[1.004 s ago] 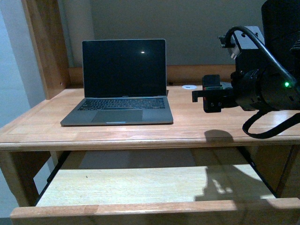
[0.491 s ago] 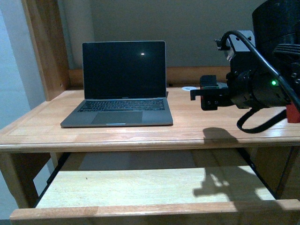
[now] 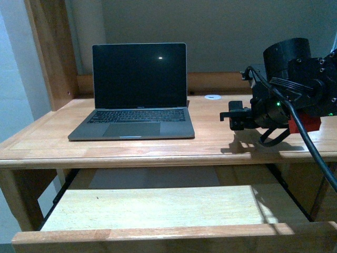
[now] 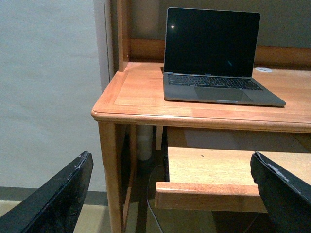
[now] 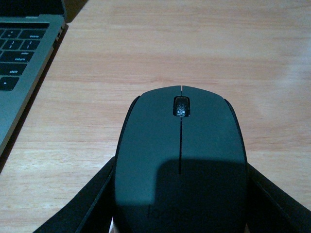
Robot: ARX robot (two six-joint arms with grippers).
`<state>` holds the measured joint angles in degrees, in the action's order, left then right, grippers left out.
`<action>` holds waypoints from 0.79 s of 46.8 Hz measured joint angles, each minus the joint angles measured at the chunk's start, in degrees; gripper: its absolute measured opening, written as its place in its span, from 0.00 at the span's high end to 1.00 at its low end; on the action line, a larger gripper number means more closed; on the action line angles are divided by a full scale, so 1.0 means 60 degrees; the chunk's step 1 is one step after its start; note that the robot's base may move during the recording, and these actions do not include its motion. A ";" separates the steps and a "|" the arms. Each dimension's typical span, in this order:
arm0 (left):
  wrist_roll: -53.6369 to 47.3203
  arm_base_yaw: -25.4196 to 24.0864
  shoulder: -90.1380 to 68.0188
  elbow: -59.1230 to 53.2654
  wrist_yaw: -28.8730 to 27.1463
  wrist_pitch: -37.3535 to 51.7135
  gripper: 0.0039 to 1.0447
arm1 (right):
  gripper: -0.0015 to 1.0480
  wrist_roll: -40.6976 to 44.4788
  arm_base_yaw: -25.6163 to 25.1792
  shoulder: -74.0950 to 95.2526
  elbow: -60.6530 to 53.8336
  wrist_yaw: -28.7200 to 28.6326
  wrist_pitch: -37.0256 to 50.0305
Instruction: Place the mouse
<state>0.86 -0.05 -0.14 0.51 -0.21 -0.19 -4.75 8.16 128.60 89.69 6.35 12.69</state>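
Here, one mouse is pinched between the right fingers beside one laptop; left fingers spread.

The mouse was matte black, a smooth dome with a centre seam and small scroll wheel, top up and level, clamped at both flanks by my right gripper above the wooden desk, right of the laptop; whether it touched the wood I couldn't tell
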 joint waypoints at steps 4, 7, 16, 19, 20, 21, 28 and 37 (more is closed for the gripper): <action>0.0000 0.0000 0.0000 0.0000 0.0000 0.0000 0.06 | 0.39 0.0095 -0.0033 0.0408 0.0477 -0.0011 -0.0386; 0.0000 0.0000 0.0000 0.0004 0.0000 0.0000 0.06 | 0.39 0.0127 -0.0058 0.0641 0.0739 0.0022 -0.0634; 0.0000 0.0000 0.0000 0.0004 -0.0004 0.0000 0.06 | 0.39 0.0131 -0.0204 0.1151 0.1577 0.0117 -0.1217; 0.0000 0.0000 0.0000 0.0004 -0.0004 0.0000 0.06 | 0.39 0.0142 -0.0237 0.1242 0.1741 0.0109 -0.1348; 0.0000 0.0000 0.0000 0.0000 -0.0004 0.0000 0.06 | 0.39 0.0138 -0.0244 0.1264 0.1767 0.0106 -0.1359; 0.0000 0.0000 0.0000 0.0000 0.0000 0.0000 0.06 | 0.39 0.0131 -0.0248 0.1290 0.1825 0.0109 -0.1370; 0.0000 0.0000 0.0000 0.0004 0.0000 0.0000 0.06 | 0.27 0.0142 -0.0259 0.1300 0.1858 0.0033 -0.1235; 0.0000 0.0000 0.0000 0.0004 -0.0004 0.0000 0.06 | 0.04 0.0106 -0.0266 0.1038 0.1497 -0.0036 -0.0769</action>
<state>0.86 -0.05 -0.14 0.54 -0.23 -0.19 -4.12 6.57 134.82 98.67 6.13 8.08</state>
